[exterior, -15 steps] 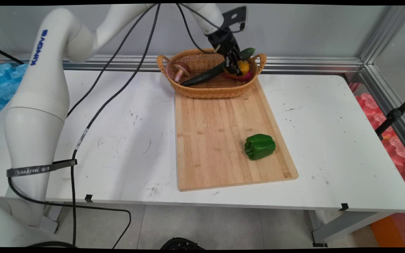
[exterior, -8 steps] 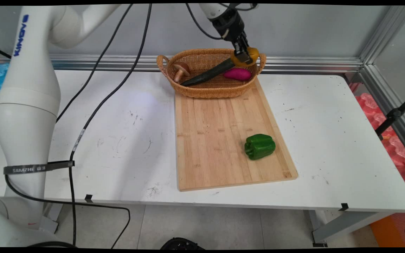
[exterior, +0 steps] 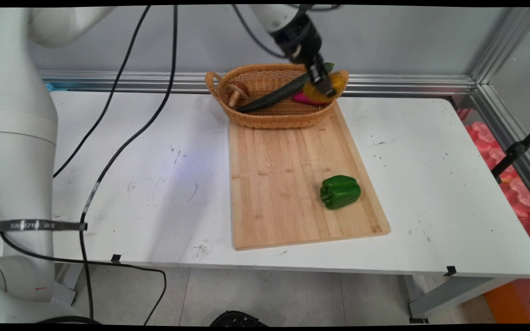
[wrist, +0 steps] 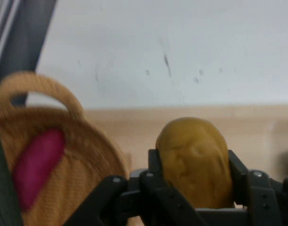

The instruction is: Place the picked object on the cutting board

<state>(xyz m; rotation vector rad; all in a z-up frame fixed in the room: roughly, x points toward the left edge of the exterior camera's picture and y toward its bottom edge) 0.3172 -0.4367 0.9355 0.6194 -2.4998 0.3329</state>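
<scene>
My gripper (exterior: pixel 325 87) is shut on a yellow-brown potato (exterior: pixel 334 85) (wrist: pixel 195 160), held in the air over the right end of the wicker basket (exterior: pixel 265 117) (wrist: pixel 87 165). In the hand view the potato sits squeezed between both fingers (wrist: pixel 235 169). In the basket lie a magenta sweet potato (exterior: pixel 304 97) (wrist: pixel 37 165), a long dark cucumber (exterior: pixel 269 97) and a brown mushroom (exterior: pixel 236 91). A wooden cutting board (exterior: pixel 288 184) lies in front of the basket, and a green bell pepper (exterior: pixel 340 191) rests on its right side.
The basket stands at the board's far end, close to the metal rail along the wall (exterior: pixel 407 84). Black cables (exterior: pixel 122 151) hang from the arm over the table's left half. The white table (exterior: pixel 430 184) spreads to the right of the board.
The gripper lifted the potato out of the basket, then swung it slightly right and toward the near rim. The sweet potato beneath was uncovered.
</scene>
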